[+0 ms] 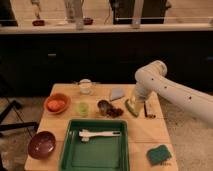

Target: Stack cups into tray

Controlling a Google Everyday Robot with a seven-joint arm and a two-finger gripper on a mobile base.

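The dark grey-brown cup (104, 106) stands near the middle of the wooden table (150, 131). The pale green cup (83, 108) stands a little to its left. The deep-green tray (67, 150) lies at the front of the table, below both cups, with a white utensil (98, 134) in it. My gripper (133, 106) hangs from the white arm (160, 85), well above the table just right of the dark cup. It is apart from both cups.
An orange bowl (57, 103) sits at the left and a maroon bowl (41, 144) at the front left. A clear cup (86, 86) and a pale grey-blue object (117, 93) sit at the back. A dark reddish item (115, 112) lies by the dark cup. A teal sponge (159, 154) lies at the front right.
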